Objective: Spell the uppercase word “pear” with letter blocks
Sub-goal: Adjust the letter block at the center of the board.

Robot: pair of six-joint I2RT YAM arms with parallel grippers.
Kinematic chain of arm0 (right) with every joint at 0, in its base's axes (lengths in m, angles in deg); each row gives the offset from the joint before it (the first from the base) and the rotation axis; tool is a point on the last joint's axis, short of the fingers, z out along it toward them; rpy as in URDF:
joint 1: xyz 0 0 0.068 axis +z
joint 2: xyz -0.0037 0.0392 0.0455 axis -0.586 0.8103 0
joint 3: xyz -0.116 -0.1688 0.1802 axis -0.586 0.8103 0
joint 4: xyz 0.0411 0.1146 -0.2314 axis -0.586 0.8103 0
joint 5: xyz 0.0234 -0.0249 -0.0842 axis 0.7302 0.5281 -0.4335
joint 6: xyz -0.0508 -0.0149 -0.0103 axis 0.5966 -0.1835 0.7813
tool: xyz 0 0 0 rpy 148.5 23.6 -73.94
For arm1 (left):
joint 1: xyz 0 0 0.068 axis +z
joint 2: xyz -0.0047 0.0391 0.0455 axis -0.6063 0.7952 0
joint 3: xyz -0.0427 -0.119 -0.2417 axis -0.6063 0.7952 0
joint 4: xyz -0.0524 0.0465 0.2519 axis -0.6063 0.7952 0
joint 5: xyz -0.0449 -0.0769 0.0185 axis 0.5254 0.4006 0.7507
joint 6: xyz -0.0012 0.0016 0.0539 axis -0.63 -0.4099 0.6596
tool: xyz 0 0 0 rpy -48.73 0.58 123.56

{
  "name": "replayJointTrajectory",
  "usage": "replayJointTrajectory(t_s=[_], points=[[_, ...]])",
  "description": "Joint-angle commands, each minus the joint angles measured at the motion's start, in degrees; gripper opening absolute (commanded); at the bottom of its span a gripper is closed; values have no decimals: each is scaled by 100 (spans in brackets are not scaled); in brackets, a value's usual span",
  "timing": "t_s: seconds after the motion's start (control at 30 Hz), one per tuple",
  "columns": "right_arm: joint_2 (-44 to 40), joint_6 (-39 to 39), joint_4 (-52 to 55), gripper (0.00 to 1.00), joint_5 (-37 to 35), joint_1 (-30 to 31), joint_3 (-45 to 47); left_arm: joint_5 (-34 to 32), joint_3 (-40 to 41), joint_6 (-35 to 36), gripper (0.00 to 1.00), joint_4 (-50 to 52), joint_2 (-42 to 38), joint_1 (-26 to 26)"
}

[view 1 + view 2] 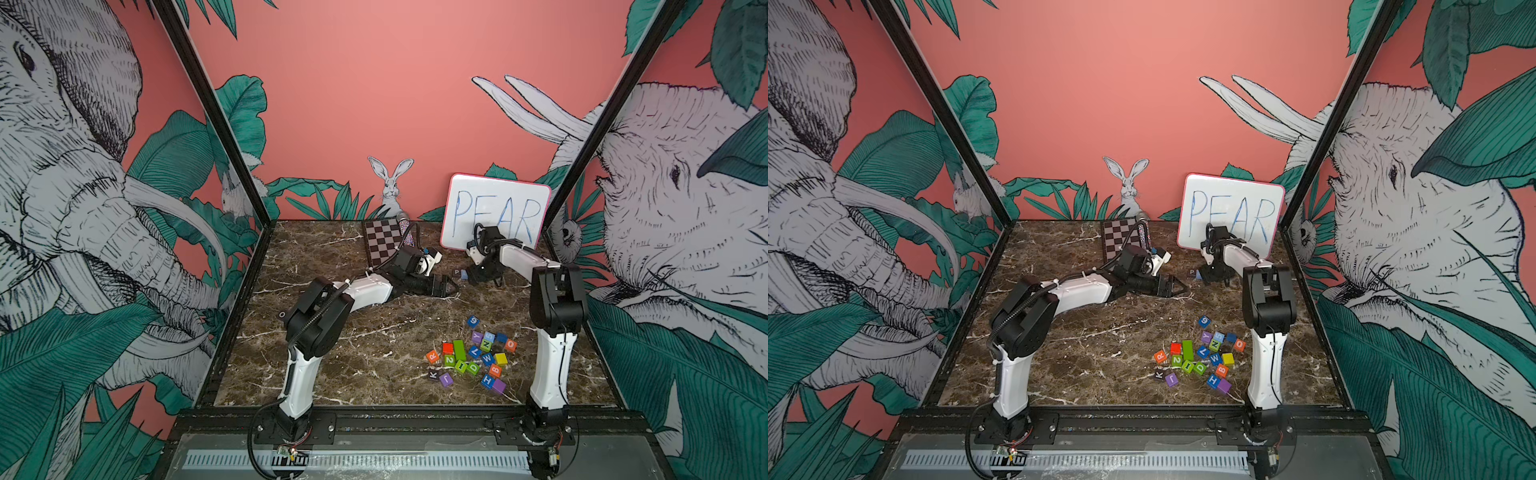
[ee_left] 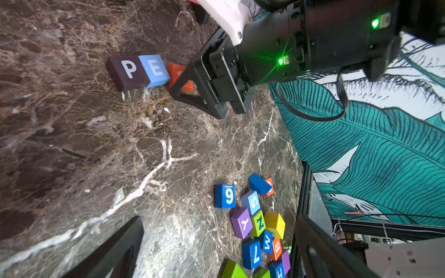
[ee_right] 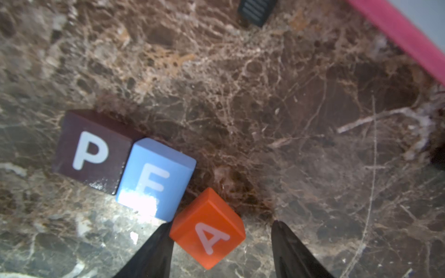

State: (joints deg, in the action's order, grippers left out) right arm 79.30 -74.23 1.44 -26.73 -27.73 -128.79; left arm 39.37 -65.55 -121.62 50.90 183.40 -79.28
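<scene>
While right gripper [image 3: 220, 223] straddles orange A [image 3: 209, 228] beside E [image 3: 154, 178], jaws apart: likely light, stiff, slick; pinch opposite flat faces.

lab test cell, mural walls [image 1: 83, 166], marble tabletop [image 1: 374, 340]

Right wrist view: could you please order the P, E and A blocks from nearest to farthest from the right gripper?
1. orange A block: sits between the spread fingers of the right gripper.
2. light-blue E block: next along the row, just past the A.
3. dark P block: at the row's far end, against the E on the side away from the gripper.
</scene>
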Motion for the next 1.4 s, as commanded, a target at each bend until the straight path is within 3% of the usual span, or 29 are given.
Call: replayJointTrajectory(t_s=[0.0,0.53,0.83,1.13,1.37], points=[[168,59,84,66,-118,6,-258,29,106,-34,99,44,-380,21],[201,-151,217,49,467,-181,-233,-22,86,-33,99,115,-442,21],[182,-418,473,44,524,-226,-238,3,120,-17,99,97,-455,21],[315,-1114,638,36,414,-225,-641,-22,240,-36,99,-39,-513,21],[425,-1505,616,35,381,-225,-794,-26,260,-38,99,-65,-530,26]])
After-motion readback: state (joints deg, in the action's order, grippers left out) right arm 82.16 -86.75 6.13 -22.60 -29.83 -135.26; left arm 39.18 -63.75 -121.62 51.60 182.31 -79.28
